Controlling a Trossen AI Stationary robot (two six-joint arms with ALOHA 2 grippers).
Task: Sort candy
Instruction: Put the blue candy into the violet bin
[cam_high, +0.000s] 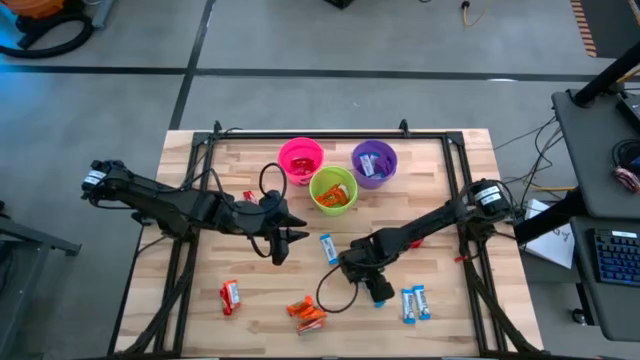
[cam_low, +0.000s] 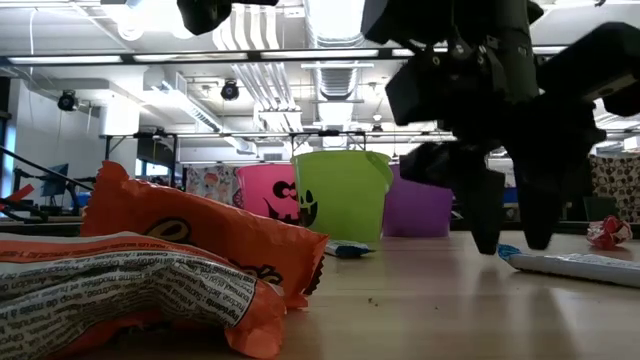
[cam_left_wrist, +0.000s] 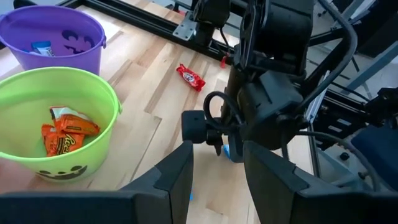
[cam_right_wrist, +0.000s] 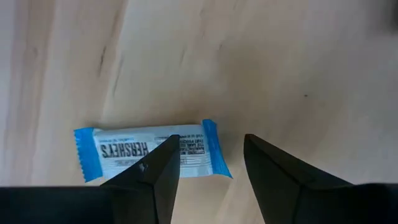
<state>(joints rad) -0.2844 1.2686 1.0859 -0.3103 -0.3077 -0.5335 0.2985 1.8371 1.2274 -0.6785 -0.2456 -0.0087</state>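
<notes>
My right gripper (cam_right_wrist: 208, 168) is open and points down just above the table (cam_high: 440, 215), near its near-right part. A blue-and-white candy (cam_right_wrist: 134, 150) lies flat under it; one finger (cam_right_wrist: 155, 177) stands over the candy's end, the other (cam_right_wrist: 280, 174) beside it. In the low view the fingertips (cam_low: 485, 240) hang close to the wood, with a blue bit (cam_low: 508, 250) between them. My left gripper (cam_high: 285, 242) is open and waits left of centre, holding nothing. Other candies lie flat on the table: blue ones (cam_high: 415, 303) (cam_high: 328, 248), orange ones (cam_high: 307, 313), a red one (cam_high: 231, 295).
Three cups stand at the far middle: pink (cam_high: 301, 160), green (cam_high: 333, 190) holding orange candies (cam_left_wrist: 65, 134), purple (cam_high: 374, 163) holding a blue candy (cam_left_wrist: 41, 47). A red candy (cam_left_wrist: 190, 76) lies near the right arm. A black frame (cam_high: 330, 133) runs around the table.
</notes>
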